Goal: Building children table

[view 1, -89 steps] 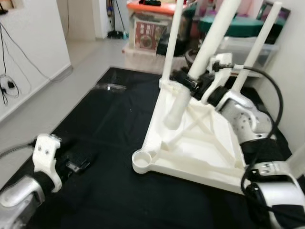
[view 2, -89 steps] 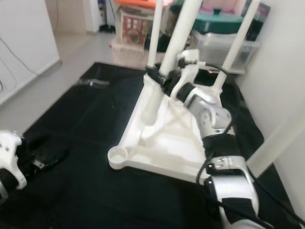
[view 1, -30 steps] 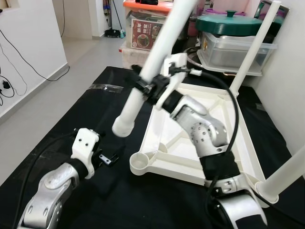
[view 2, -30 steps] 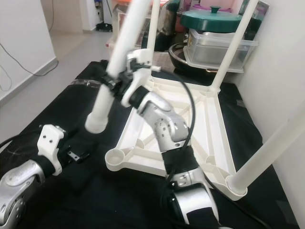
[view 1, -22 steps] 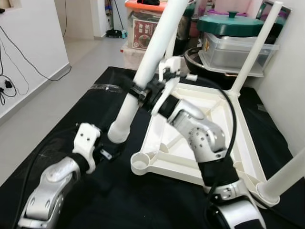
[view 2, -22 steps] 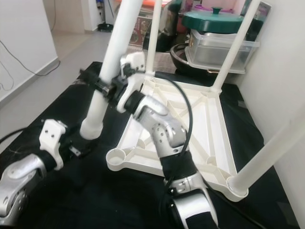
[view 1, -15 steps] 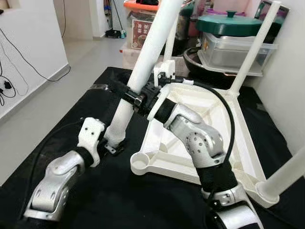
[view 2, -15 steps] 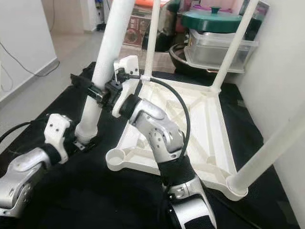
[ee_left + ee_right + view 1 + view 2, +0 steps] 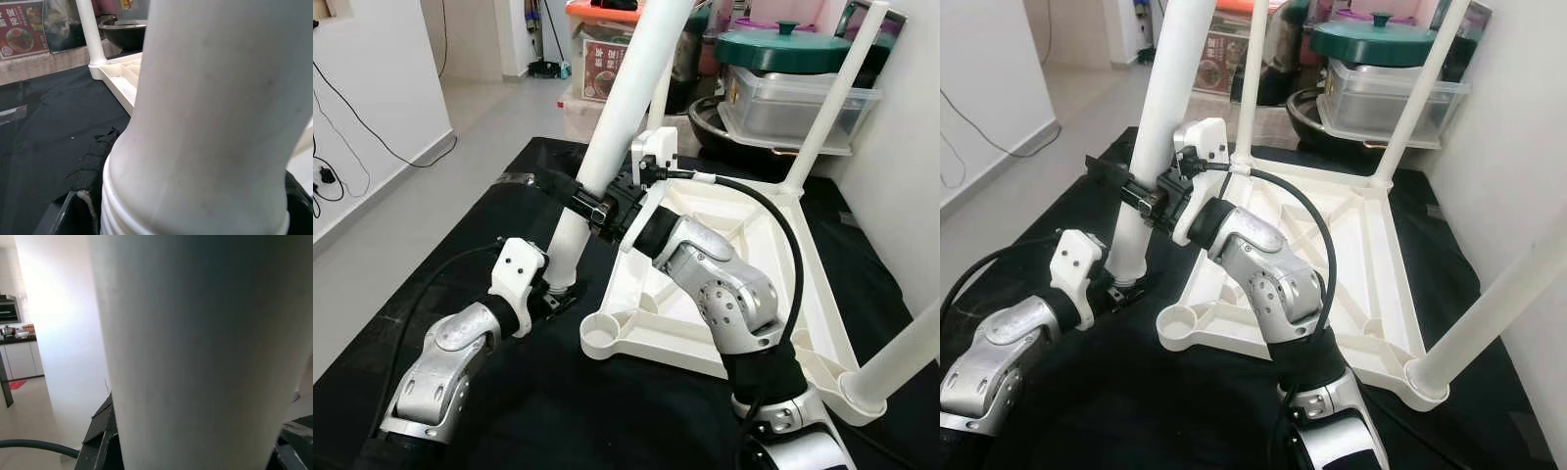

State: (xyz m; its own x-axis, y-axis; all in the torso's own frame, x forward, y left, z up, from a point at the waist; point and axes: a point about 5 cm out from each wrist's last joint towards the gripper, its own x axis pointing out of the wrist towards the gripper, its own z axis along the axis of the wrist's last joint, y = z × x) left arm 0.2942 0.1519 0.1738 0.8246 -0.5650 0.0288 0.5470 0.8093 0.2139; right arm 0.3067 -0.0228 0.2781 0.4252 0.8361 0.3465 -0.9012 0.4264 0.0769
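A loose white table leg (image 9: 625, 98) stands tilted over a black mat (image 9: 460, 245), its long axis running from a ringed lower end by the robot's left up and toward the robot's right, where its top leaves the head views. The right gripper (image 9: 590, 203) is clamped around the leg partway up, one black finger (image 9: 548, 183) reaching past the shaft on the robot's left side. In the right wrist view the leg's pale shaft (image 9: 195, 352) sits between that gripper's two dark fingers (image 9: 100, 440).

Below the right gripper, the left gripper (image 9: 558, 292) meets the leg's lower end, close to the mat. The left wrist view has the ringed end (image 9: 195, 196) directly ahead with dark finger tips at either side, but whether they press on it cannot be told.

Just to the robot's right of both grippers lies the upturned white tabletop (image 9: 724, 284), ribbed underside facing up. An open round socket (image 9: 599, 336) at its near corner sits just beside the left gripper. Three fitted legs rise from the other corners: one behind the held leg (image 9: 658, 98), one at the far corner (image 9: 832, 98), and one at the near right corner (image 9: 901, 357).

Beyond the mat stand storage boxes and a green-lidded pot (image 9: 793, 49).
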